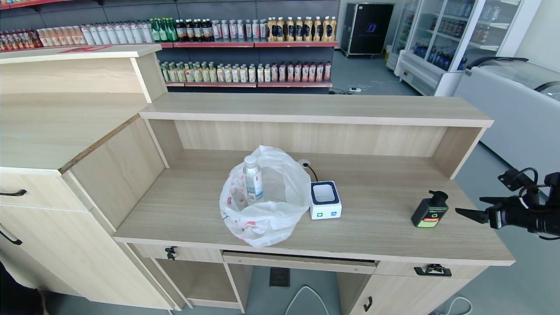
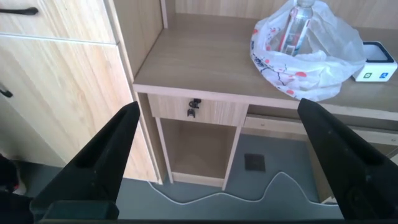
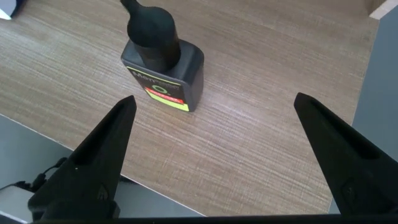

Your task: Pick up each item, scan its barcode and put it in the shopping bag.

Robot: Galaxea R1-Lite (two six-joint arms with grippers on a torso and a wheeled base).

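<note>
A black pump bottle with a green and red label stands upright near the right end of the wooden desk. My right gripper hovers open just to its right, a short gap away; the right wrist view shows the pump bottle ahead of the open right gripper. A white shopping bag sits mid-desk with a clear water bottle upright inside. A white and blue scanner stands beside the bag. My left gripper is open, raised in front of the desk's left end, facing the bag.
A raised counter ledge walls the back of the desk, and a tall cabinet closes the left side. A black cable runs behind the scanner. Drink shelves and fridges stand far behind.
</note>
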